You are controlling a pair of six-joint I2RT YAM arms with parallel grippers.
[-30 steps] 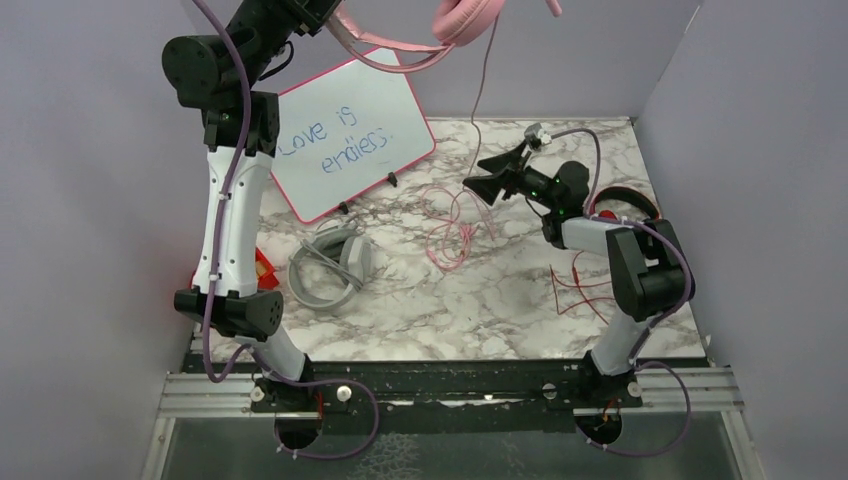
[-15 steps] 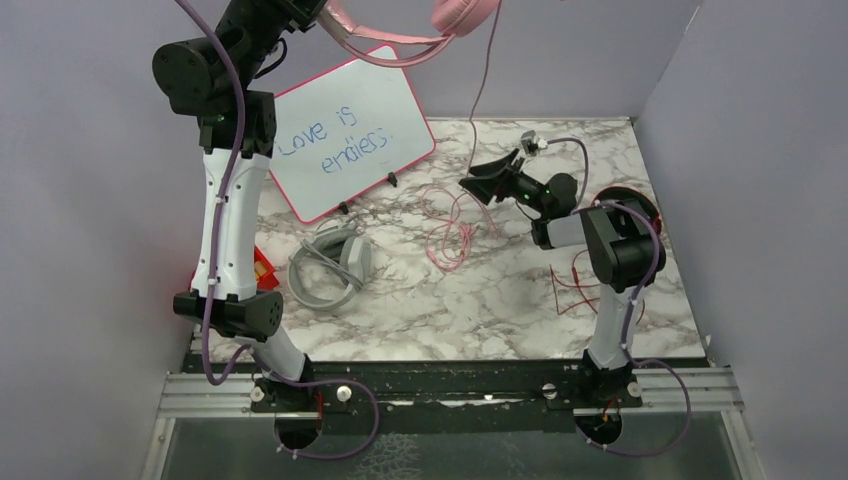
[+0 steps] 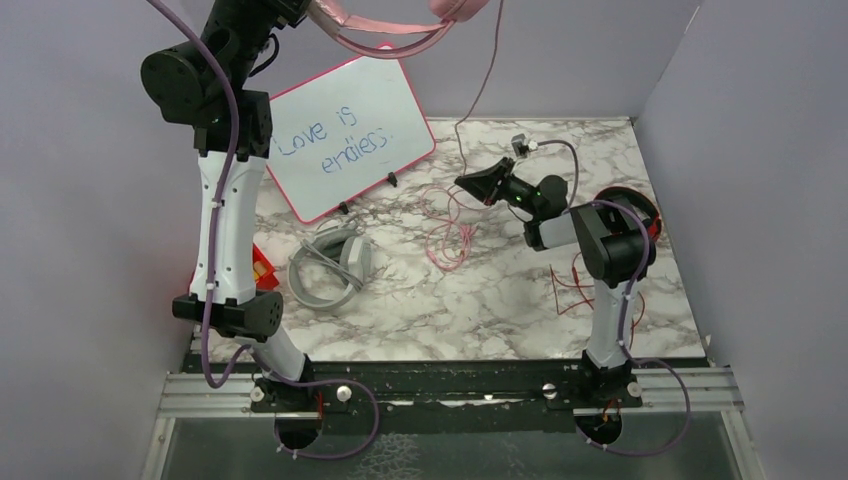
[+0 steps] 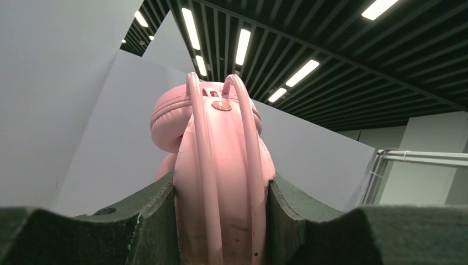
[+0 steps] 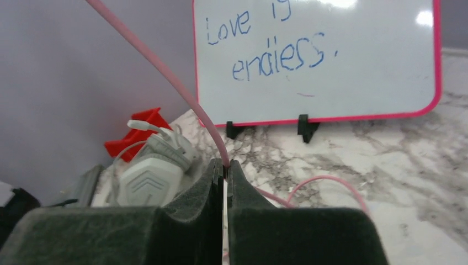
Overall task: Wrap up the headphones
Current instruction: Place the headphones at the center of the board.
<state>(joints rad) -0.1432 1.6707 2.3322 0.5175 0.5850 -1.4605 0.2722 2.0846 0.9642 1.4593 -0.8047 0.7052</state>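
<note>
At mid-table, right of centre, my right gripper (image 5: pixel 225 165) has its jaws pressed together on the pink cable (image 5: pixel 160 66); the wrist view shows the cord nipped right at the pad tips.

- From that pinch the cable climbs steeply up to the pink headphones (image 4: pixel 221 143). That is its long axis for the coming wrap.
- Left gripper (image 4: pixel 221 193) is part-open and clamped across the padded headband, holding the pair high above the back of the table (image 3: pixel 450 310).
- The cup end runs off the top of the overhead view, so where the cord enters it I can only guess.
- Below the pinch, the slack loops (image 3: pixel 450 235) lie on the marble, toward the near-left of the right gripper. The right arm is far the nearer to them.

Judgement: the winding turns on carrying the pinched cord up to the headband, so the right arm must travel up and back-left.

Room: whiteboard (image 3: pixel 350 140) stands just left of that path, and the back wall is close behind. The grey pair (image 3: pixel 330 265) sits beside the left arm, well apart. The red-and-black pair (image 3: pixel 648 205) and its red cable (image 3: pixel 570 290) lie by the right arm. Open marble lies toward the near edge.
</note>
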